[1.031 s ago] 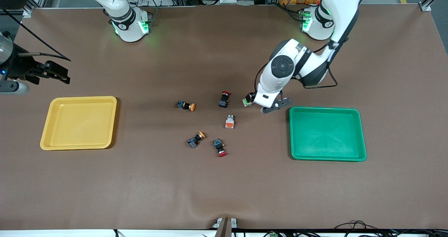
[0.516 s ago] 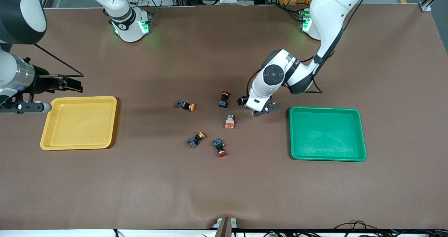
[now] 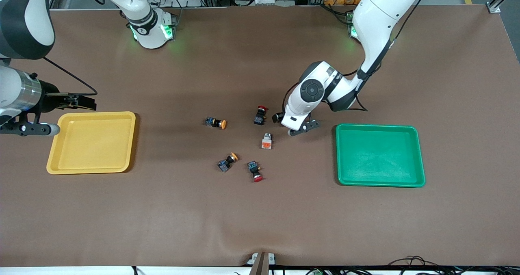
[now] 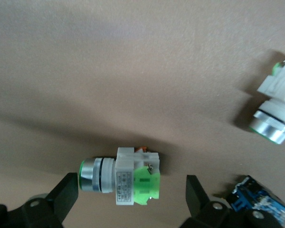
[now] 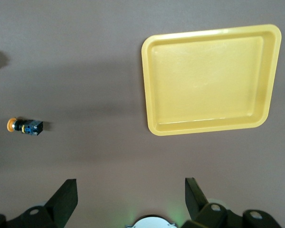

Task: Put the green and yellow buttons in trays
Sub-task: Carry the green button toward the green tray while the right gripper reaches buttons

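While both trays lie bare, you are at the first pick: the left gripper (image 4: 128, 194) hangs low over the bench (image 3: 260, 218) with its jaws spread wide either side of the green button (image 4: 123, 176), which lies on its side between the red-capped switch (image 3: 260, 115) and the green tray (image 3: 380, 155), untouched. Judging from this, your next move is to drop a little further, keep the white body centred, and close on it before carrying it to the green tray. Your left arm reaches down from its base, wrist bent steeply over the button. The right gripper (image 5: 128, 199) waits, jaws wide, beside the yellow tray (image 3: 92, 141), at the right arm's end of the bench
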You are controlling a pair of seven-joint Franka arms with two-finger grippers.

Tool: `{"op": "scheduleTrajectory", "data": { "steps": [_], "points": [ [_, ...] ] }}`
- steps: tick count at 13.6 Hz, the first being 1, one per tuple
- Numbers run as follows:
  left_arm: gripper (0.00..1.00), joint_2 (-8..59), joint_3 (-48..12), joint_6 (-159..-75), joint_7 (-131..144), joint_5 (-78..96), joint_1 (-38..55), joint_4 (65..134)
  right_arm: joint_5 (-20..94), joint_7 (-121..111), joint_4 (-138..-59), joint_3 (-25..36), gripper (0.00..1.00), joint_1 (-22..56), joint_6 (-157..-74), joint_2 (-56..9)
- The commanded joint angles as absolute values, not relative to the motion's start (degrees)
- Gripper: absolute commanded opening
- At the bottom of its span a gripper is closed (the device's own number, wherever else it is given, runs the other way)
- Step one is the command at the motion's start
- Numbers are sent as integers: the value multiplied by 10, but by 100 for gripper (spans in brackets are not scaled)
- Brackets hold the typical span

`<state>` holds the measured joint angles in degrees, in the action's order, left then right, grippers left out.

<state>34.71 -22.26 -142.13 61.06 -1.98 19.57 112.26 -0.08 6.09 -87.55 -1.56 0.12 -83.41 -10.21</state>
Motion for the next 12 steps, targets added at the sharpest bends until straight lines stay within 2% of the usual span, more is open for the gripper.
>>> {"op": "scheduleTrajectory", "data": {
  "steps": [1,4,5,8,10,11,12],
  "points": [
    [100,353,-197,-1423,626,-26,222,1113,8,120,-865,-9,100,27,-825,-127],
    [100,356,-195,-1422,627,-71,219,1112,9,189,-861,-10,100,42,-836,-149],
    [96,359,-194,-1423,628,-72,221,1109,-3,221,-860,-11,100,55,-837,-159],
    [76,360,-195,-1423,628,-72,221,1102,4,312,-849,-11,100,61,-836,-206],
    [69,360,-195,-1423,628,-72,221,1101,8,319,-847,-13,100,71,-843,-230],
    [61,359,-195,-1423,628,-72,221,1102,17,330,-847,-13,100,79,-852,-240],
    [45,359,-195,-1422,627,-73,221,1104,34,357,-847,-13,100,87,-853,-253]
  ]
}}
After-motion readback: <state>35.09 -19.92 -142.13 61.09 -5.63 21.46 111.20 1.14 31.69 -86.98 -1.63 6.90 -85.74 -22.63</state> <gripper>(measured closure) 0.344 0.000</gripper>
